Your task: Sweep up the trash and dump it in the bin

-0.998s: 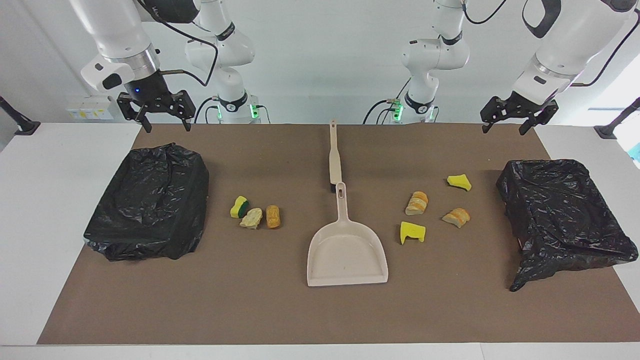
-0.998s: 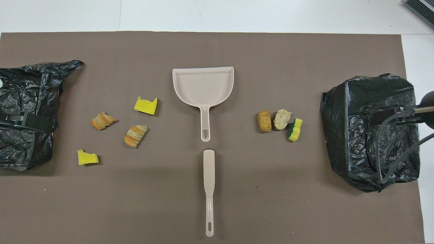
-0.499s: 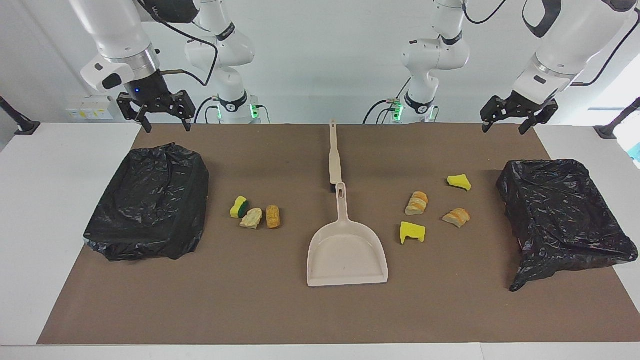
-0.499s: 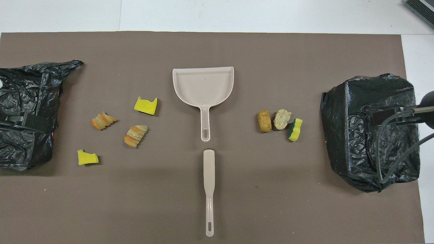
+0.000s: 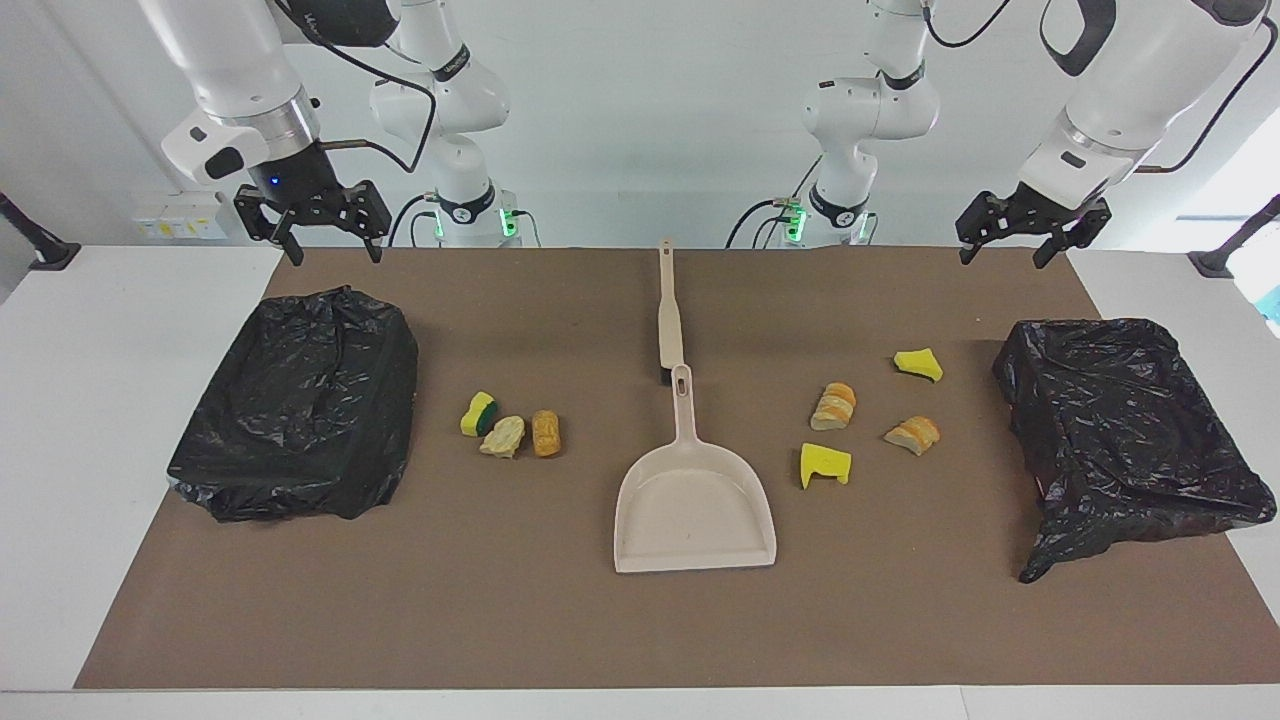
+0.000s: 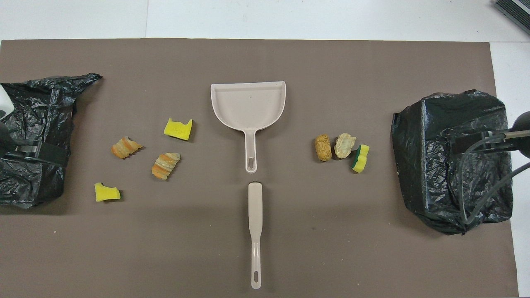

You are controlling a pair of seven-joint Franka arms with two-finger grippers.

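Shifting slightly, left hand (image 5: 1015, 240)

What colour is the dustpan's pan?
Plain beige; the dustpan shows best in the overhead view.

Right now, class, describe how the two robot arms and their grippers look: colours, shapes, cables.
Both arms are glossy white, rounded segments with black joint bands; green lights glow at the bases. The left gripper and right gripper are black, two-fingered, below silver wrists. Black cables loop along each arm.

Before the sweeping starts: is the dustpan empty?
Empty. The dustpan shows only its bare beige floor; all seven scraps lie on the brown mat.
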